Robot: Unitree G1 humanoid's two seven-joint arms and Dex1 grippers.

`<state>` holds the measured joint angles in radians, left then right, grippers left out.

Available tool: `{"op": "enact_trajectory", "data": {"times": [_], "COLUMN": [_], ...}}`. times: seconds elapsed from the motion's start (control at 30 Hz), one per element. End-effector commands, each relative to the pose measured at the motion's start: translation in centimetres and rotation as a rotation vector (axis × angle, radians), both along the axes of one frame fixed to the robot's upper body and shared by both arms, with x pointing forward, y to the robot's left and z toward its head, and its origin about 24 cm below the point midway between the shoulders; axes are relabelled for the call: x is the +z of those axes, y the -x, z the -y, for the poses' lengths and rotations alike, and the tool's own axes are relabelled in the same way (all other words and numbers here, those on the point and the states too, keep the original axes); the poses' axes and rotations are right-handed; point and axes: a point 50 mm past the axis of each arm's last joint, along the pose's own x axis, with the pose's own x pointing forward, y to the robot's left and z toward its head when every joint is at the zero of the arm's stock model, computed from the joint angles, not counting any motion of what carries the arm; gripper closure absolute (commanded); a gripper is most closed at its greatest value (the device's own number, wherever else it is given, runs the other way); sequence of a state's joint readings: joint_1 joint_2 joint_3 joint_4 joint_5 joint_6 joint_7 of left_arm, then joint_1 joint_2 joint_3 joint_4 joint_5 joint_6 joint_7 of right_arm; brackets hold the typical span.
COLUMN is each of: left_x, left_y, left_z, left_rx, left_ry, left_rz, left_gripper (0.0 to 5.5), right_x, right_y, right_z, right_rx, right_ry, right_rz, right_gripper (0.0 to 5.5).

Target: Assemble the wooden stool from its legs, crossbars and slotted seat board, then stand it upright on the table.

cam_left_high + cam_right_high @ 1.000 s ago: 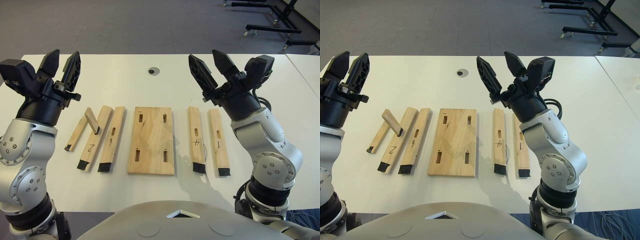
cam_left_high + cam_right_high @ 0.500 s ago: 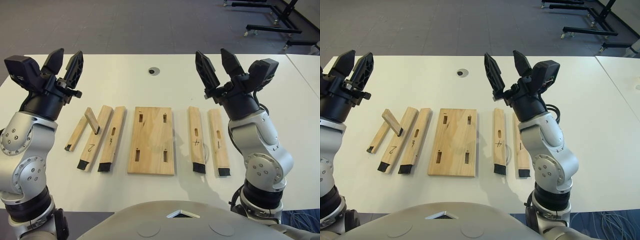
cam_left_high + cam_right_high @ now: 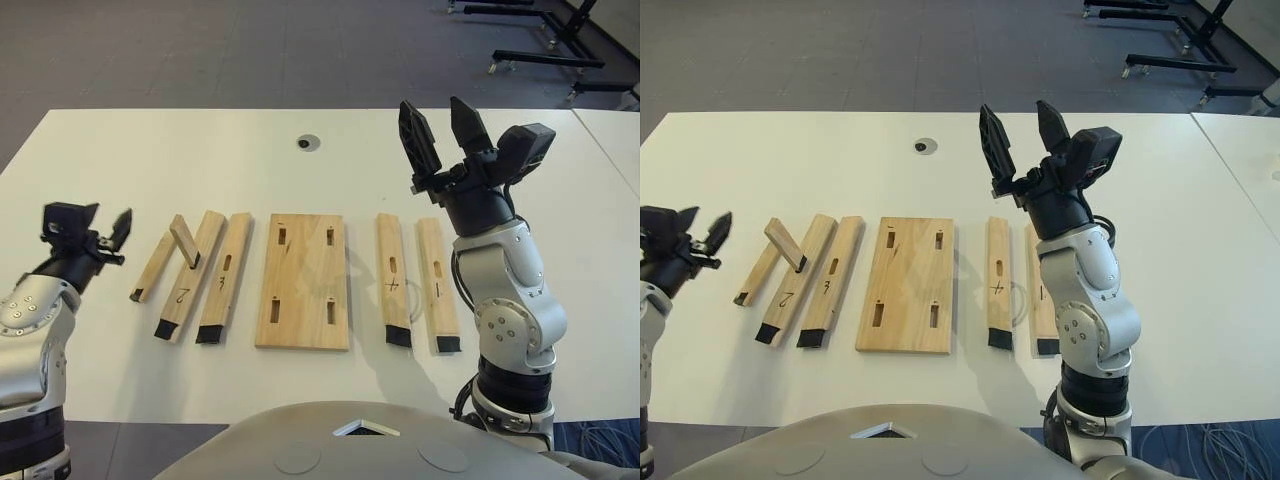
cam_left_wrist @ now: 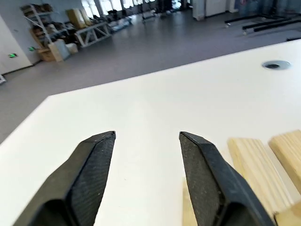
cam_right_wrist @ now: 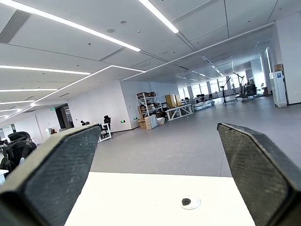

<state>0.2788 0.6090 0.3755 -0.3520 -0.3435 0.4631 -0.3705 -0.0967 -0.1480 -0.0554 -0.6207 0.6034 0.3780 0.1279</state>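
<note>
Low over the table's [image 3: 200, 150] left edge, the left gripper [image 3: 104, 222] hangs spread and empty, near two crossbars [image 3: 152, 266]. The right gripper [image 3: 432, 108] is raised, splayed wide, holding nothing. The slotted seat board [image 3: 303, 280] lies flat mid-table, with paired legs [image 3: 226, 275] on either side.

Table [image 3: 200, 160]: plain white, with 1 dark grey grommet [image 3: 306, 142]. Seat board [image 3: 302, 280]: light tan wood, visible grain, 4 dark slots. 4 legs [image 3: 225, 277]: same pale wood, a black cap on 1 end of each, dark hand-drawn marks on the faces. 2 crossbars [image 3: 152, 266]: pale bare wood, the longer 1 dark at its near end. Left gripper [image 4: 146, 136] and right gripper [image 3: 432, 105]: matte black fingers with a fine woven texture on the pads. Floor [image 3: 250, 50]: dark grey.
</note>
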Motion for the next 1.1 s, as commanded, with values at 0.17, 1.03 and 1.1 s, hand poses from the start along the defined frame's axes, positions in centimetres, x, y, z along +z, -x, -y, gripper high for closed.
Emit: {"op": "enact_trajectory", "data": {"times": [0.17, 1.03, 1.1], "left_x": [0.0, -2.9, -3.3], "left_y": [2.4, 5.3, 5.5], "left_z": [-1.2, 4.4, 4.4], "left_rx": [-0.133, -0.136, -0.124], "left_ry": [-0.043, 0.086, 0.082], "left_rz": [-0.17, -0.406, -0.425], "left_gripper": [2.02, 2.02, 2.02], "right_x": [-1.0, -1.3, -1.2], "right_y": [1.1, 0.6, 0.6], "right_z": [0.4, -0.2, -0.2], "right_rx": [-0.04, -0.013, -0.008], "right_ry": [0.026, 0.041, 0.043], "right_rz": [-0.05, -0.06, -0.058], "right_gripper": [0.99, 0.99, 0.99]}}
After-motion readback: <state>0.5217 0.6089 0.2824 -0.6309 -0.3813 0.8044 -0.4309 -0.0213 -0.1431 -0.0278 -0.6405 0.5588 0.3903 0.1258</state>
